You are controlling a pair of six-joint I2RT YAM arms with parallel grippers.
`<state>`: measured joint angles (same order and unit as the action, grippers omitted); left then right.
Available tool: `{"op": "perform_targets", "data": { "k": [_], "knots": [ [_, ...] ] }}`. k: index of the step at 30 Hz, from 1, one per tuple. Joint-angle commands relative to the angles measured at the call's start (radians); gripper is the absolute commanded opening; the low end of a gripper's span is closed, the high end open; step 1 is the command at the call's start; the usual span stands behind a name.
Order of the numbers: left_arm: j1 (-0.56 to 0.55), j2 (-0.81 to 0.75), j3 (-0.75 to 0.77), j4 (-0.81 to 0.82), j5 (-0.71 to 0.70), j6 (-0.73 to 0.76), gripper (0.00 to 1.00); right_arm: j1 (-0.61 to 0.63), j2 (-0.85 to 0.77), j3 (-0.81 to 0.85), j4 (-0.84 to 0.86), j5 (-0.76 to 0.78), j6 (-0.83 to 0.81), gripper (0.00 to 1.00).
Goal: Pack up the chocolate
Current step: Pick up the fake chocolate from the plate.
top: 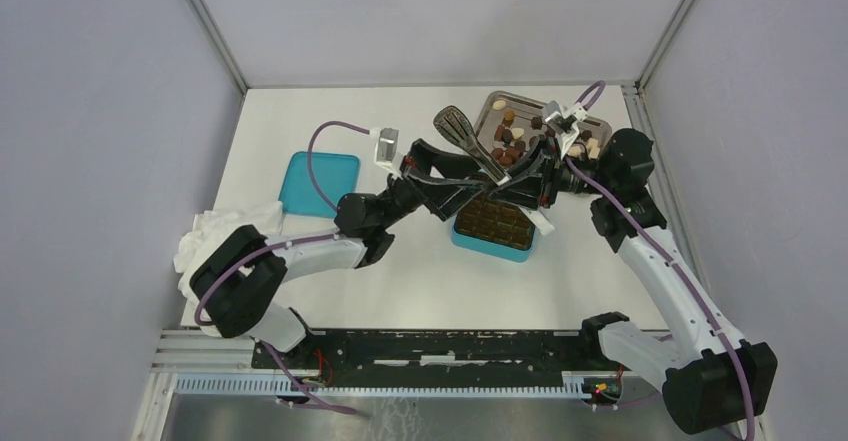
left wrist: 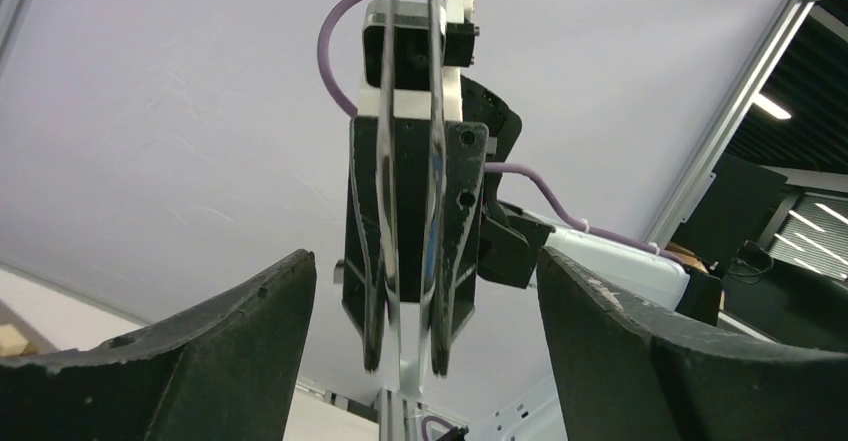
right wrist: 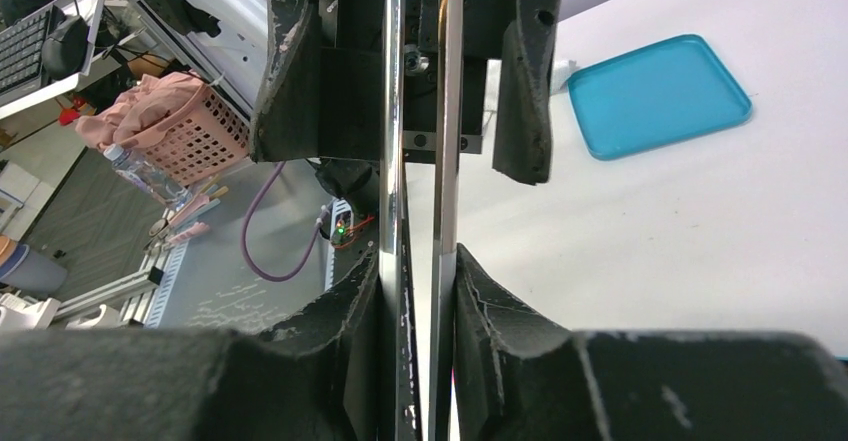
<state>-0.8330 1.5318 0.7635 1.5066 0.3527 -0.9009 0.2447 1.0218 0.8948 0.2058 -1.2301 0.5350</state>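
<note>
Both tweezers blades pinched by right end effector.

Seen from above, the two arms cross over the far side of the teal box and the near edge of the metal tray. The chocolate there is partly covered and too small to count. The tweezers run off the top edge in both wrist views, their ends unseen.
</note>
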Motion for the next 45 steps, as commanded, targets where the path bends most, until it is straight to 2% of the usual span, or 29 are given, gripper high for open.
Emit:
{"op": "perform_targets", "data": {
  "k": [1,6,9,15,20,22,28,34,37,45],
  "knots": [
    [0.001,-0.093,-0.099,0.212,-0.044,0.090,0.87,-0.022,-0.029,-0.010,0.075,-0.015,0.020,0.33],
    [0.002,-0.221,-0.252,0.080,-0.091,0.169,0.87,-0.050,-0.036,-0.025,0.081,-0.016,0.017,0.39],
    [0.002,-0.315,-0.307,-0.072,-0.127,0.222,0.85,-0.068,-0.040,-0.042,0.083,-0.016,0.010,0.41],
    [0.003,-0.470,-0.268,-0.629,-0.216,0.345,0.85,-0.108,-0.038,-0.066,0.084,-0.018,0.000,0.42],
    [0.029,-0.458,-0.124,-1.032,-0.313,0.385,0.85,-0.176,-0.031,-0.096,0.092,-0.021,-0.009,0.41],
    [0.071,-0.411,-0.060,-1.128,-0.281,0.366,0.85,-0.217,-0.024,-0.107,0.092,-0.022,-0.018,0.41],
    [0.212,-0.140,0.199,-1.322,-0.131,0.335,0.81,-0.369,0.003,-0.127,0.022,-0.006,-0.132,0.41],
    [0.240,0.216,0.569,-1.622,-0.134,0.442,0.68,-0.496,0.029,-0.135,-0.093,0.024,-0.291,0.41],
    [0.246,0.402,0.761,-1.752,-0.164,0.508,0.64,-0.529,0.042,-0.156,-0.094,0.027,-0.320,0.41],
    [0.271,0.696,1.119,-1.929,-0.215,0.608,0.60,-0.559,0.068,-0.170,-0.080,0.019,-0.354,0.41]
  ]
}}
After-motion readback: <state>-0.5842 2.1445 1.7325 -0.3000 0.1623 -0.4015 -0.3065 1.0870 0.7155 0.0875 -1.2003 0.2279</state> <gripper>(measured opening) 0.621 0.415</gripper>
